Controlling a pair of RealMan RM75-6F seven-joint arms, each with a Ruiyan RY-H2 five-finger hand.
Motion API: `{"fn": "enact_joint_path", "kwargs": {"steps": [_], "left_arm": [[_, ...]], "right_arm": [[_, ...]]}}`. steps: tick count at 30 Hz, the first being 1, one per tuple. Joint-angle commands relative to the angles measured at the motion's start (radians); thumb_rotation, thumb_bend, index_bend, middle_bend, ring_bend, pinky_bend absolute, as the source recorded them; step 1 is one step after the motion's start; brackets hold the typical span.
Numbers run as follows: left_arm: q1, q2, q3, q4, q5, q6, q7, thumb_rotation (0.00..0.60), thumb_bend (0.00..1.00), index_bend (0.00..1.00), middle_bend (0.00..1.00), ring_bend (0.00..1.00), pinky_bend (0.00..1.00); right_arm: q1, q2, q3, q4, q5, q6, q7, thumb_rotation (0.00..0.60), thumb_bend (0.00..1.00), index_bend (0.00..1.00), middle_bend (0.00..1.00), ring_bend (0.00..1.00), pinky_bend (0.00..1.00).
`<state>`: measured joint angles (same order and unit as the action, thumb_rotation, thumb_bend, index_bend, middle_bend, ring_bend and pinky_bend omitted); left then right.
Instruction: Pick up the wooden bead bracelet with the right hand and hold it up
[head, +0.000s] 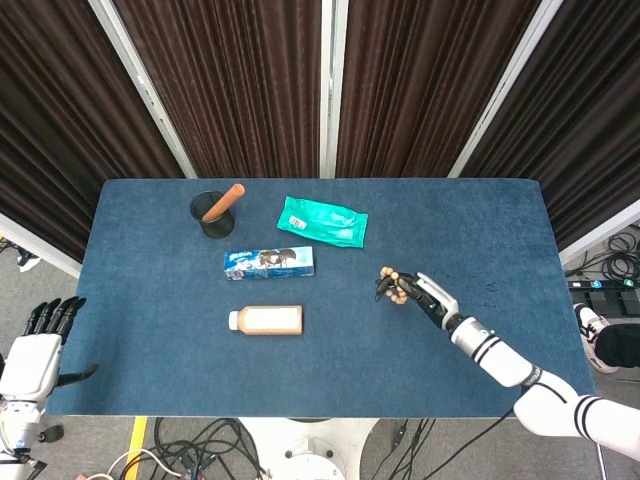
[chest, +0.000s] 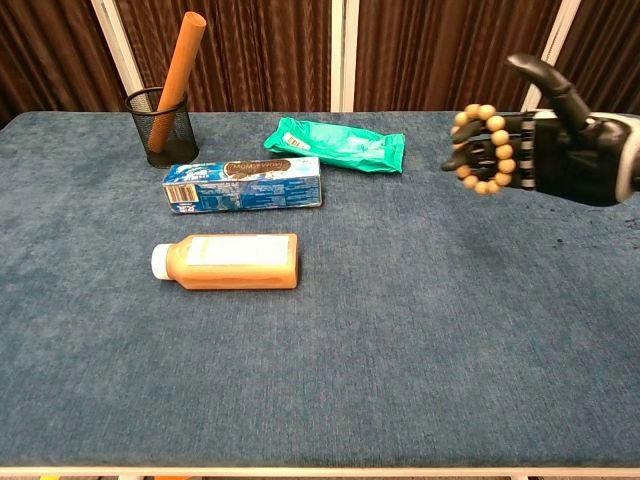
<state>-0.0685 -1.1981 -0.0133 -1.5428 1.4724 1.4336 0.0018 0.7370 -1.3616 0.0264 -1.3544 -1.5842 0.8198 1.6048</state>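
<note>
The wooden bead bracelet (chest: 486, 150) is a ring of round tan beads, looped around the fingers of my right hand (chest: 545, 150), which holds it raised above the blue table at the right. In the head view the bracelet (head: 397, 286) shows as a small cluster of beads at the tip of my right hand (head: 420, 294), right of the table's middle. My left hand (head: 40, 345) hangs off the table's left front corner, fingers apart and holding nothing.
A black mesh cup (chest: 160, 125) with an orange stick stands at the back left. A green packet (chest: 340, 143), a blue biscuit box (chest: 245, 183) and an orange bottle (chest: 230, 261) lying on its side occupy the left and middle of the table (chest: 400, 330).
</note>
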Motion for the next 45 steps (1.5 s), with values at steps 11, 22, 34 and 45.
{"fn": "enact_joint_path", "kwargs": {"steps": [11,22,34,45], "left_arm": [[-0.003,-0.007,-0.002,0.008,-0.014,-0.010,-0.003,0.600,0.00,0.08,0.07,0.01,0.00],[-0.003,-0.008,-0.002,0.009,-0.019,-0.012,0.001,0.600,0.00,0.08,0.07,0.01,0.00],[-0.004,-0.014,-0.004,0.015,-0.022,-0.013,0.005,0.600,0.00,0.08,0.07,0.01,0.00],[-0.003,-0.016,-0.004,0.019,-0.029,-0.014,0.005,0.600,0.00,0.08,0.07,0.01,0.00]], "right_arm": [[0.073,-0.088,-0.090,0.129,-0.181,0.156,0.271,0.126,0.35,0.29,0.13,0.00,0.00],[0.053,-0.169,-0.100,0.213,-0.151,0.246,0.200,0.125,0.58,0.27,0.16,0.00,0.00],[-0.007,-0.240,-0.070,0.258,-0.048,0.263,0.031,0.122,0.56,0.52,0.53,0.20,0.00],[-0.024,-0.266,-0.047,0.303,-0.017,0.271,0.029,0.121,0.53,0.64,0.62,0.27,0.00]]}}
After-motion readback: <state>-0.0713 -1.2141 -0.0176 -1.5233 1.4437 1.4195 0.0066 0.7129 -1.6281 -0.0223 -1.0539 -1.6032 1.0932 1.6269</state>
